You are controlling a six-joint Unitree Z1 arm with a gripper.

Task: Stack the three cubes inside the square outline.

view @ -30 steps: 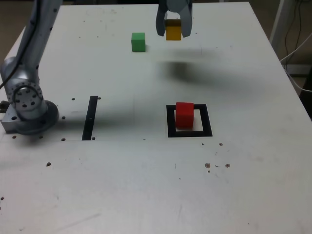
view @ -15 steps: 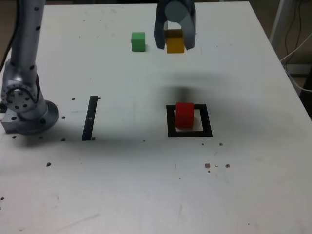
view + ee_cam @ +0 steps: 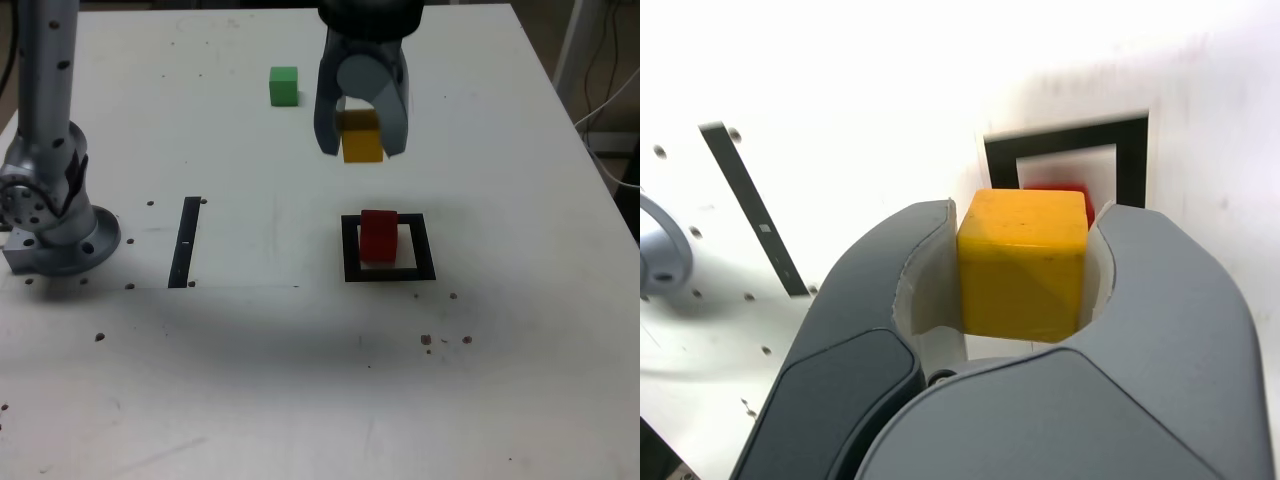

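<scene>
The gripper (image 3: 361, 135), clamped on the yellow cube (image 3: 362, 143) above the table, could knock the red cube (image 3: 378, 233) out of the square (image 3: 350, 250) if it descends off-centre.

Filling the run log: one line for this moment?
tool: shut on yellow cube, airborne | red cube: in square | green cube: on table, untouched

yellow cube (image 3: 362, 146), red cube (image 3: 379, 234), green cube (image 3: 284, 86)

Exterior view: high, oblique, over whole table (image 3: 520, 400). Wrist view: close, past end effector (image 3: 1025, 270). Shared: square outline (image 3: 389, 270).
</scene>
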